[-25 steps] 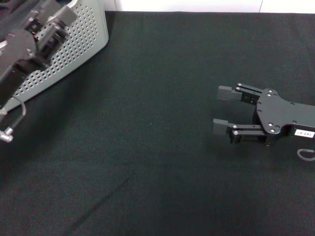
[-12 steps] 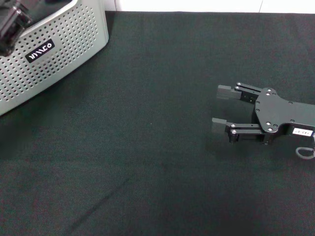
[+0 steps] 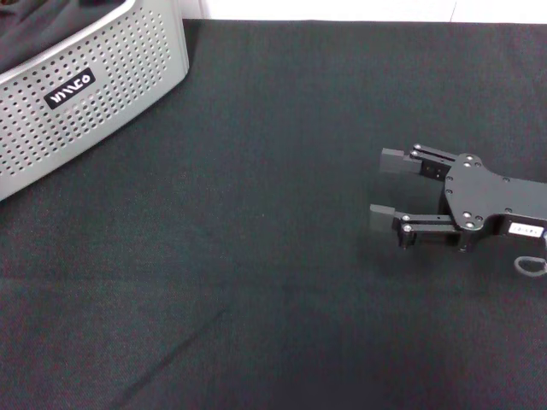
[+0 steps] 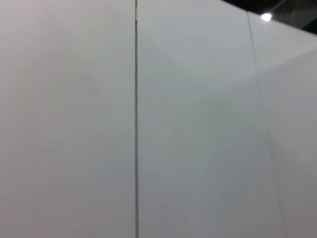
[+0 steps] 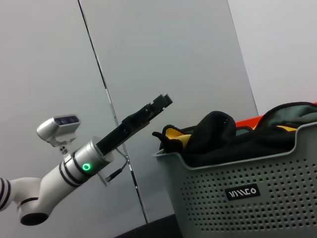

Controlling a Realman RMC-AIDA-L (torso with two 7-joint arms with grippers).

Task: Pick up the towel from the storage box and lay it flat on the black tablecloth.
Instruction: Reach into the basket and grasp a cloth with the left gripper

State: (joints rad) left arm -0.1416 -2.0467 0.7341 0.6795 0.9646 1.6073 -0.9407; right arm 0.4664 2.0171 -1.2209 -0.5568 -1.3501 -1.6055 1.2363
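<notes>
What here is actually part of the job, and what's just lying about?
Part of the job:
- storage box
- towel, its yellow side peeking out of the box
- black tablecloth
- left hand, raised beside the box
- right hand, open, low over the tablecloth

Just lying about:
- dark cloth heaped in the box
- wall panels behind
</notes>
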